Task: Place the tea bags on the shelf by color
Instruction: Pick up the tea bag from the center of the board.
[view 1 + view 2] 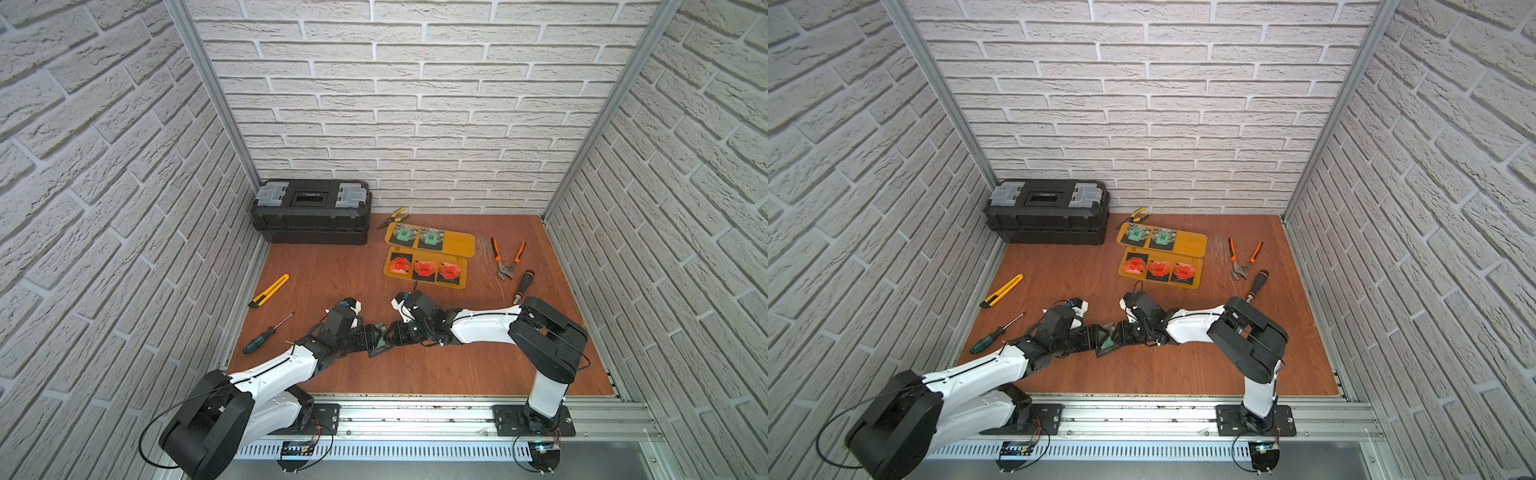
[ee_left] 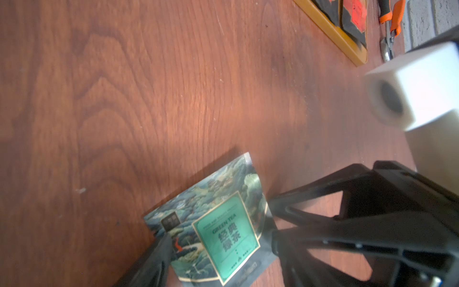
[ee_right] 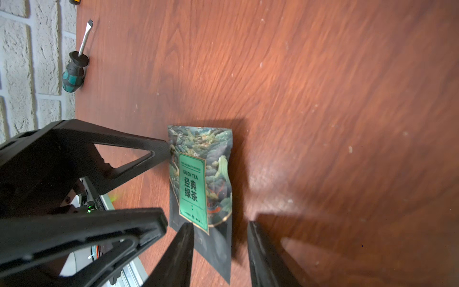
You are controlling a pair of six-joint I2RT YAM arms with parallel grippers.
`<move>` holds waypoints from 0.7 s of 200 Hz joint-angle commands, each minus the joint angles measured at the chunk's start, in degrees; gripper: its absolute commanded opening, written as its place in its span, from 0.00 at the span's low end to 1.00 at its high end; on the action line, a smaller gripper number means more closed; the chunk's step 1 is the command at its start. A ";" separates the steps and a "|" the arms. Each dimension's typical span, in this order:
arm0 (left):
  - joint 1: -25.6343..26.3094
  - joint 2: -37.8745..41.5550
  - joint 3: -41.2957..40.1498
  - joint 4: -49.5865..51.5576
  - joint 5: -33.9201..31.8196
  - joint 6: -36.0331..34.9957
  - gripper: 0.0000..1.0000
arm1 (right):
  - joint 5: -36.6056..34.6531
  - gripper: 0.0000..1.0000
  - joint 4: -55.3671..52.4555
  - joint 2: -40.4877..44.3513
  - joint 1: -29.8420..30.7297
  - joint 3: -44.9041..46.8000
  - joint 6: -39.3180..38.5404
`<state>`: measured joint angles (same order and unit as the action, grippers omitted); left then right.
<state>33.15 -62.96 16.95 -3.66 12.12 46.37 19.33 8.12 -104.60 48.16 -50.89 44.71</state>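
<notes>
Both top views show the shelf (image 1: 463,246) nearly filled: two green tea bags (image 1: 402,236) lie on its upper tier and three red tea bags (image 1: 424,269) on its lower tier. Five of six are sorted, so I judge that only one remains. In the right wrist view this last green tea bag (image 3: 198,184) stands tilted on the wooden table (image 3: 323,99), well apart from the shelf. The right gripper (image 3: 219,223) has its jaws partly open on either side of the bag's lower end, not yet pinching it. The left gripper (image 3: 165,184) is spread wide, with its tips touching the bag's edge, and apparently holds the bag.
</notes>
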 commanded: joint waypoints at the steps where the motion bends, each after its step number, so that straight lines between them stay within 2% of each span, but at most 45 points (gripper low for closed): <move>1: 0.21 -0.07 -0.95 -1.52 0.37 0.23 0.72 | 0.55 0.39 1.90 -0.85 -0.29 -0.96 1.06; 79: 0.16 -0.32 -1.12 -1.86 0.43 0.39 0.72 | 1.50 0.33 3.82 -2.46 -0.52 -1.39 2.40; 140: 0.08 -0.66 -0.74 -1.79 0.39 0.23 0.71 | 1.77 0.23 4.64 -2.42 -0.70 -1.58 2.92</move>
<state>33.15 -63.00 16.84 -3.92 12.14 46.61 20.71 10.66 -106.56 47.88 -51.53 47.18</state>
